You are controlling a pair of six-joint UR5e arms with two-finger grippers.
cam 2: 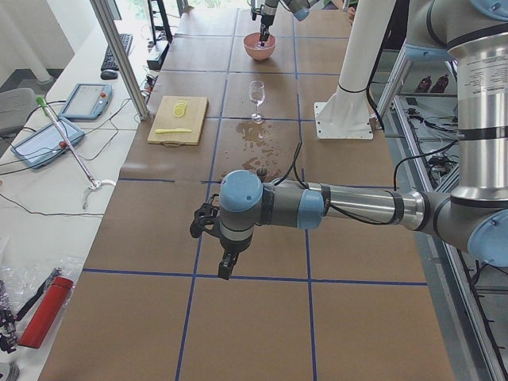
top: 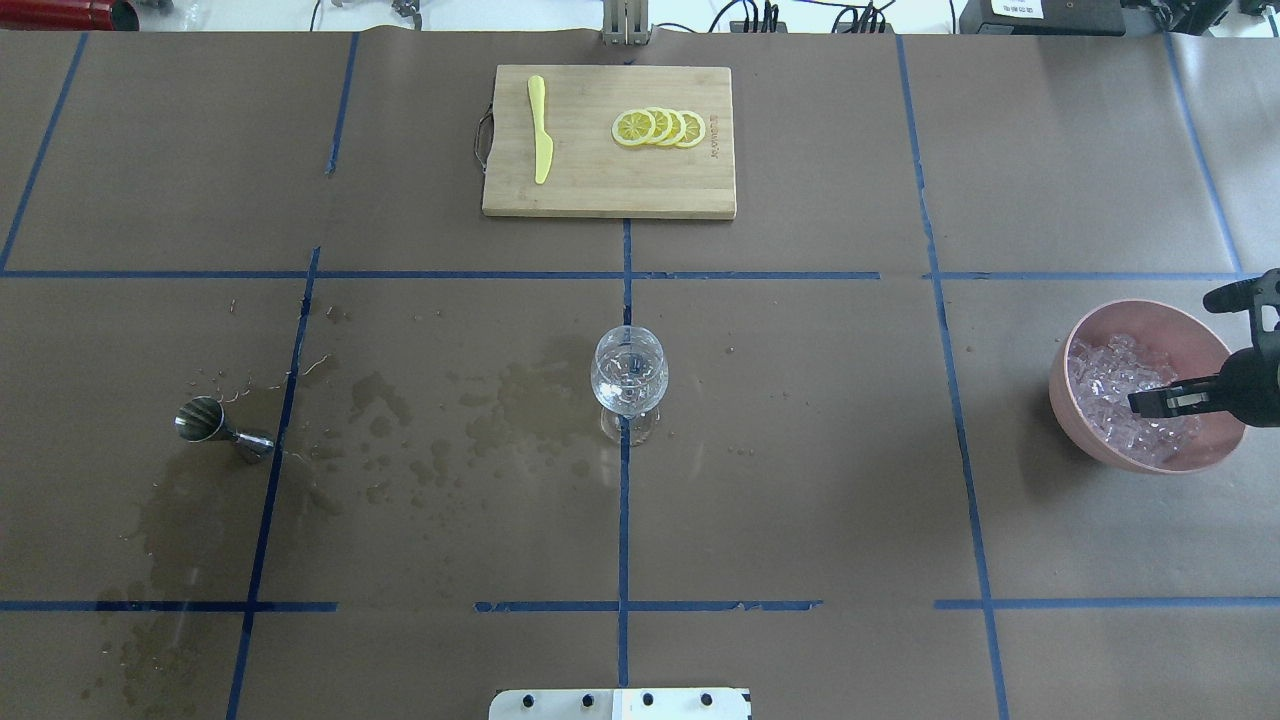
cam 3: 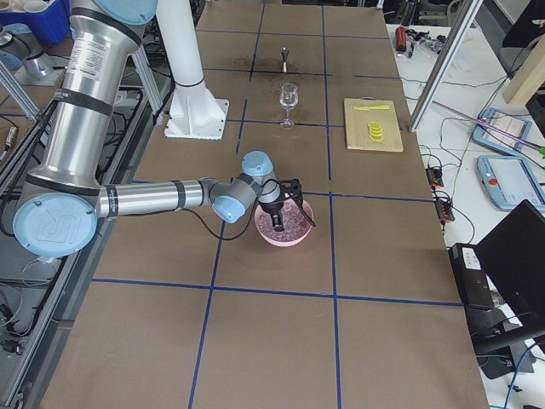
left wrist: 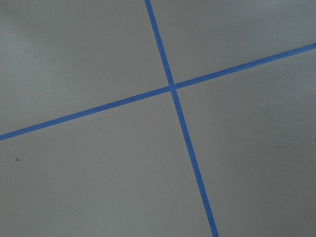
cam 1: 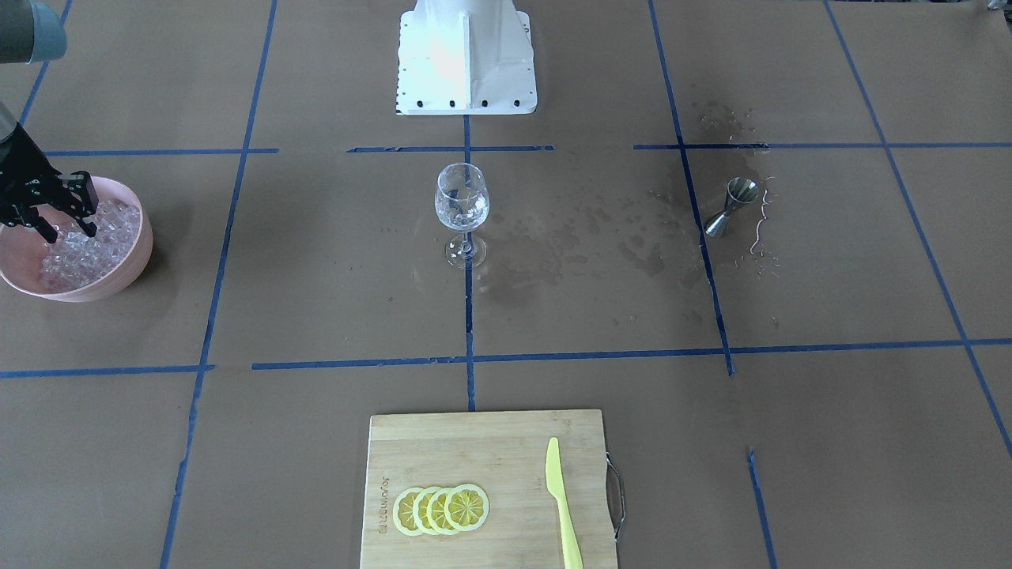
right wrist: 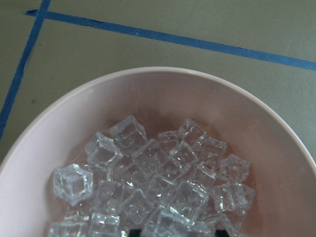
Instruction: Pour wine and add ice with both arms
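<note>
A pink bowl (cam 1: pixel 136 257) (top: pixel 1190 330) (right wrist: pixel 148 89) holds many clear ice cubes (cam 1: pixel 83 249) (top: pixel 1105 385) (right wrist: pixel 163 182). My right gripper (cam 1: pixel 67 225) (top: pixel 1145 402) (cam 3: pixel 279 223) is open and tilted down into the bowl, with its fingertips among the ice. Only two dark tips show at the bottom edge of the right wrist view. A clear wine glass (cam 1: pixel 461 197) (top: pixel 629 370) stands upright at the table's middle. My left gripper (cam 2: pixel 225 268) hangs over bare table far from the glass. It shows only in the exterior left view, so I cannot tell if it is open or shut.
A steel jigger (cam 1: pixel 731 207) (top: pixel 215 425) sits among wet stains (cam 1: pixel 585 245) (top: pixel 450 410). A bamboo cutting board (cam 1: pixel 474 450) (top: pixel 608 185) carries lemon slices (cam 1: pixel 441 509) (top: pixel 660 127) and a yellow knife (cam 1: pixel 563 506) (top: pixel 540 130). The white robot base (cam 1: pixel 466 55) stands behind the glass.
</note>
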